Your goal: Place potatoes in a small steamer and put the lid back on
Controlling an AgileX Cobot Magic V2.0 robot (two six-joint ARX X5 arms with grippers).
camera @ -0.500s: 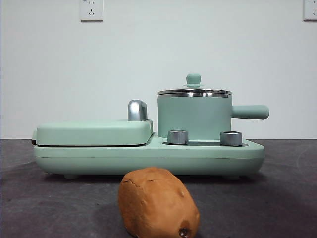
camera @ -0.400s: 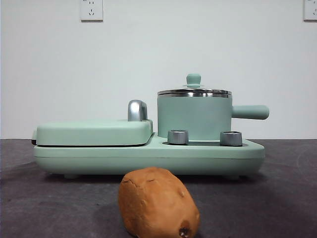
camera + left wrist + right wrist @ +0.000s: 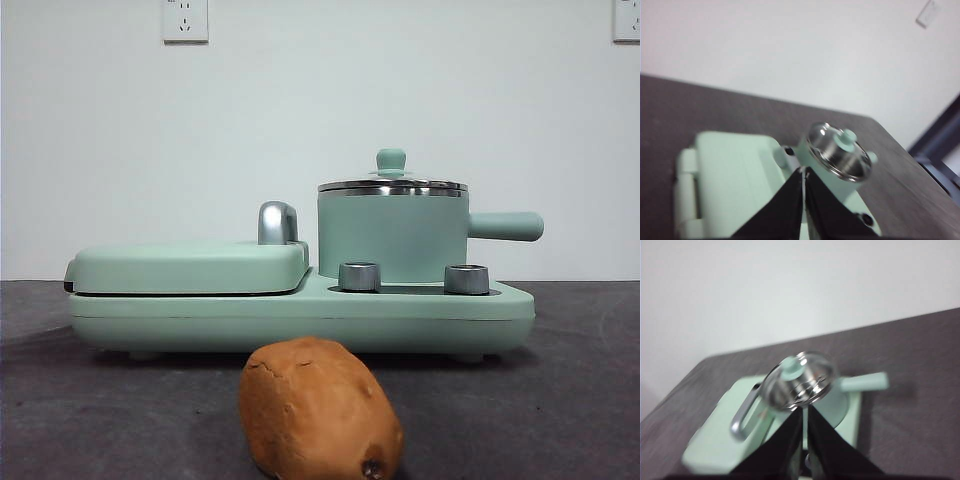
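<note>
An orange-brown potato lies on the dark table at the front, dark eye toward the camera. Behind it the small steamer stands on the right of a mint-green cooker base, its side handle pointing right. The lid sits on the steamer, knob up. No arm shows in the front view. My left gripper is shut and empty, hovering short of the cooker with the lid beyond its tips. My right gripper is shut and empty too, short of the lid.
A flat green griddle cover with a chrome handle fills the left of the base. Two steel dials sit on the base in front of the steamer. The table edge drops off past the cooker in the left wrist view.
</note>
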